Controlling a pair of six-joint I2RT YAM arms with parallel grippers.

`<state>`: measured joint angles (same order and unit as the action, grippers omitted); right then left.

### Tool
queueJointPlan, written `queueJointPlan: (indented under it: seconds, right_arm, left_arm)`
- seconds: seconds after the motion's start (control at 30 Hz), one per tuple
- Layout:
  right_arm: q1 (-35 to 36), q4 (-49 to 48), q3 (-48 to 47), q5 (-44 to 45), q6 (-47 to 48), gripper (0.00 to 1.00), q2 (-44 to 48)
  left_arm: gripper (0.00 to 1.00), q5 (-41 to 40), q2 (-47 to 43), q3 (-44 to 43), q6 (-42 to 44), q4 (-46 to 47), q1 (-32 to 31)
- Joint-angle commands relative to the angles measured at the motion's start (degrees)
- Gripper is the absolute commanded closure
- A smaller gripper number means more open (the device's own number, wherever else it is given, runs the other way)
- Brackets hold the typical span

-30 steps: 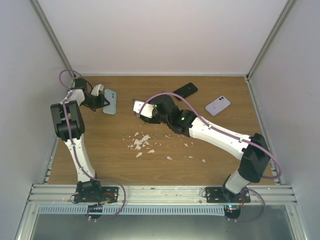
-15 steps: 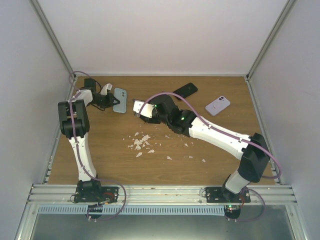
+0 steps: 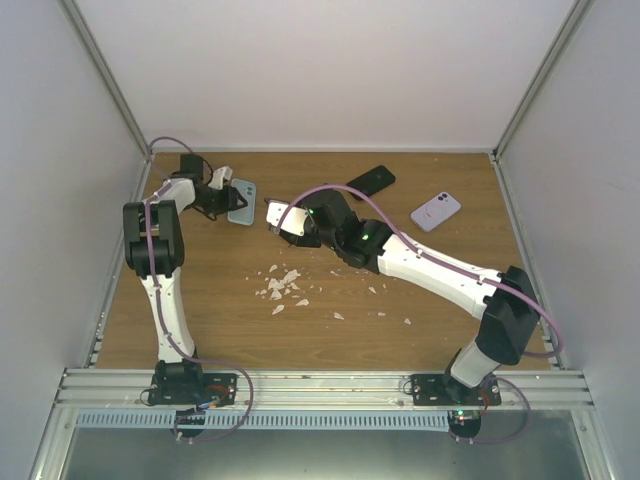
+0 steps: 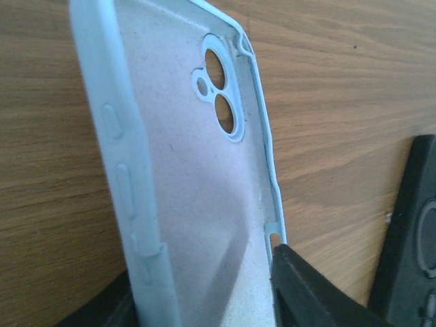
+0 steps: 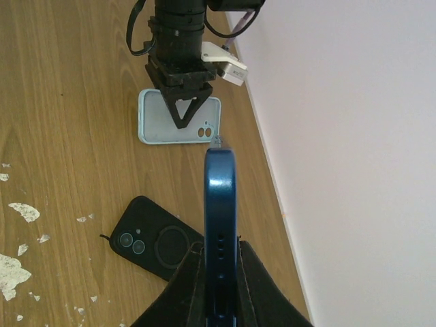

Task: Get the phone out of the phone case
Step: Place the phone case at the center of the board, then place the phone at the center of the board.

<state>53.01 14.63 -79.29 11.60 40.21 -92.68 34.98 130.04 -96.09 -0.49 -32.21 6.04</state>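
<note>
Around me stand plain white walls [image 3: 330,70], evenly lit. Below me lies a brown wooden table [image 3: 450,180], with a metal rail [image 3: 330,385] along its near edge.

- A robot test cell, most likely in a lab: plain white panels [image 3: 330,70] close in a wooden tabletop [image 3: 300,335] on three sides.
- Bare aluminium posts [image 3: 105,75] rise at 11 and 1 o'clock.
- A slotted metal rail [image 3: 330,385] at 6 o'clock carries the bolted left arm [image 3: 160,300] and right arm [image 3: 430,265].
- A black phone [image 3: 370,181] lies at 12 o'clock, a lilac phone [image 3: 436,211] at 2 o'clock, and white flakes [image 3: 282,285] litter the centre.
</note>
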Motion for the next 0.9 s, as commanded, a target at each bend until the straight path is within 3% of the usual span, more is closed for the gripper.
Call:
queueJointPlan:
  seconds: [0.0, 0.3, 0.47, 0.67, 0.87]
  right_arm:
    - [-0.28, -2.87, -0.89, -0.11, -0.52, 1.0, 0.45]
    - [-0.23, -3.44, -0.54, -0.21, 0.04, 1.0, 1.13]
    - [-0.19, -4.7, -0.45, 0.53, 1.22, 1.0, 1.19]
    - [-0.47, -7.29, 0.36, 3.56, 5.2, 1.0, 3.01]
    - [-4.47, -20.79, 7.31, 7.4, 11.0, 1.0, 6.62]
  left_arm:
    - [0.51, -10.3, -0.97, 3.32, 0.62, -0.16, -0.57]
    - [0.01, -15.54, -7.08, 5.66, -2.22, -1.36, -0.33]
    - [0.01, -13.28, -13.53, 6.56, -1.97, -0.02, -0.33]
    - [0.01, -4.65, -21.71, 5.37, -7.04, -0.37, -0.41]
    - [0.01, 5.93, -27.91, 5.69, -10.63, 5.1, -0.55]
